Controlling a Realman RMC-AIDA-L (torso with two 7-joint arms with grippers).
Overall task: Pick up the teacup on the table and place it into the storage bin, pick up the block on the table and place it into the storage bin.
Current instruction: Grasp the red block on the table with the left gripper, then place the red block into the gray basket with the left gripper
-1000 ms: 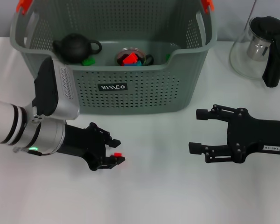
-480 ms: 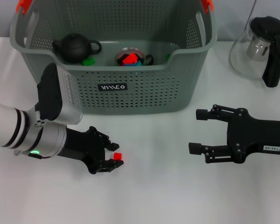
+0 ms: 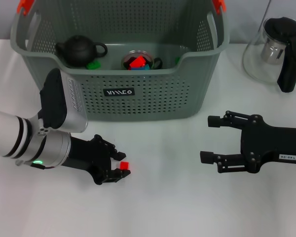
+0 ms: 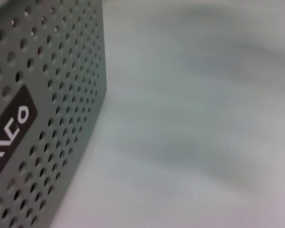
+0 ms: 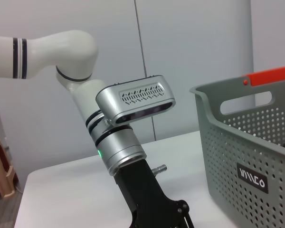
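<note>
I've got the left claw low over the tabletop, near-left of the bin. Its fingers sit narrow around a small red block; the block shows between the tips. Can't tell if the block is off the surface or resting on it. Left arm comes in from the left edge, silver wrist housing just in front of the bin's near-left corner.

Right claw hangs over the tabletop on the right, near side of the bin, fingers wide apart, nothing between them, pointing left.

Bin is at the far centre, orange clips on its top corners, black label on the near wall. Inside: a dark teapot on the left, a cup near the middle w/ red and blue pieces in it, a green piece beside the teapot. A glass pitcher w/ black handle stands far right, well apart from the bin.

Left wrist cam: only the perforated bin wall w/ part of the label, plus bare tabletop. Right wrist cam: the left arm across from me, its claw cut off at the frame edge, bin beside it.
</note>
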